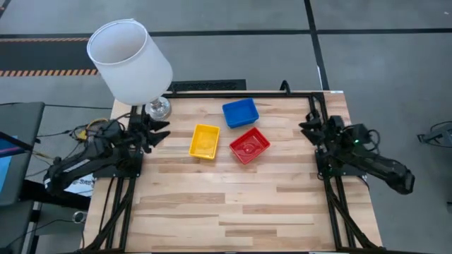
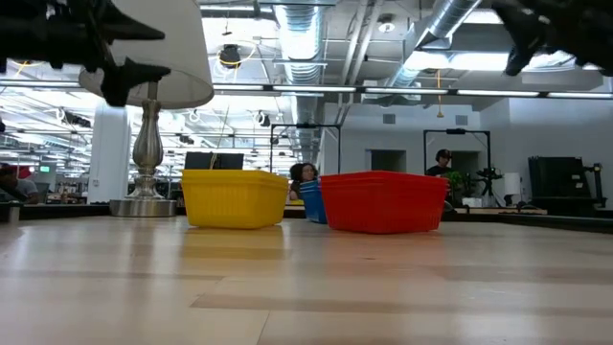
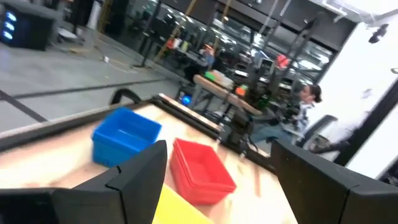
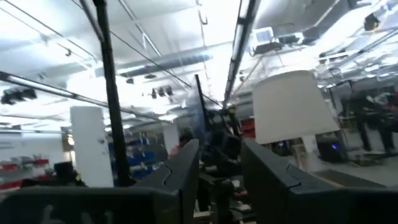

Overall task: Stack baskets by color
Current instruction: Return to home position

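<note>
Progress: yellow pile (image 1: pixel 205 140), blue pile (image 1: pixel 240 112) and red pile (image 1: pixel 249 145) close together on the bench (image 1: pixel 233 204); no loose basket in view; sorting apparently done, only parking the arms left.
Left end effector (image 1: pixel 164 131): raised at the bench's left edge beside the lamp (image 1: pixel 131 60), fingers spread wide, empty.
Right end effector (image 1: pixel 305 128): raised at the right edge, fingers apart, empty.

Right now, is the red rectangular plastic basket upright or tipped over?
Upright: the red rectangular plastic basket rests flat on the wooden table, opening upward.
</note>
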